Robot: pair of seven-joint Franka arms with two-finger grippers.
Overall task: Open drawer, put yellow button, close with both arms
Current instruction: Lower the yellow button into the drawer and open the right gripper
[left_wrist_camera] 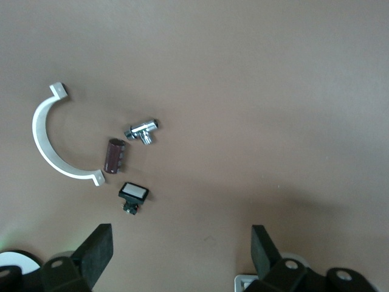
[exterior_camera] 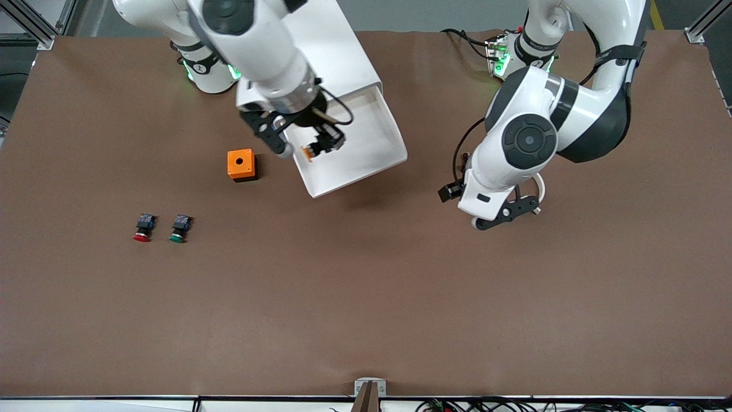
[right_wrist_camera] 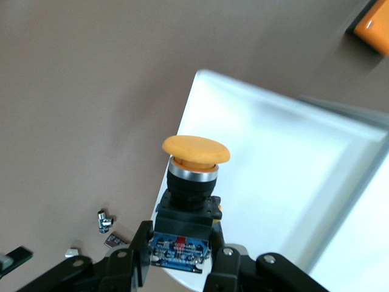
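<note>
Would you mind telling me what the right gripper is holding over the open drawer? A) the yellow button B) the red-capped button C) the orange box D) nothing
A: the right gripper is shut on the yellow button, its round yellow cap clear in the right wrist view, above the open white drawer.

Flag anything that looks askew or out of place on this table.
Nothing looks spilled or damaged. The drawer stands pulled out, as the job needs, with the yellow button gripped in the right gripper over it.
</note>
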